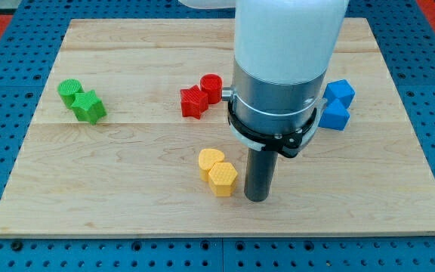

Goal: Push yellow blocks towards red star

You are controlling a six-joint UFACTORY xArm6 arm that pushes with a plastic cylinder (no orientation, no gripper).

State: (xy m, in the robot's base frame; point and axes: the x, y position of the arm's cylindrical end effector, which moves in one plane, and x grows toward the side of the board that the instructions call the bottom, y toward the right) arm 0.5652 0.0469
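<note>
Two yellow blocks sit together below the board's middle: a yellow heart-like block (211, 161) and a yellow hexagon (222, 179) touching it at its lower right. The red star (193, 101) lies above them, with a red cylinder (211, 88) touching its upper right. My tip (257, 199) rests on the board just to the right of the yellow hexagon, a small gap apart. The arm's wide body hides the board above the tip.
A green cylinder (70, 91) and a green star (89, 106) sit at the view's left. Two blue blocks (340, 92) (334, 115) sit at the right, partly behind the arm. The wooden board (127, 189) lies on a blue pegboard.
</note>
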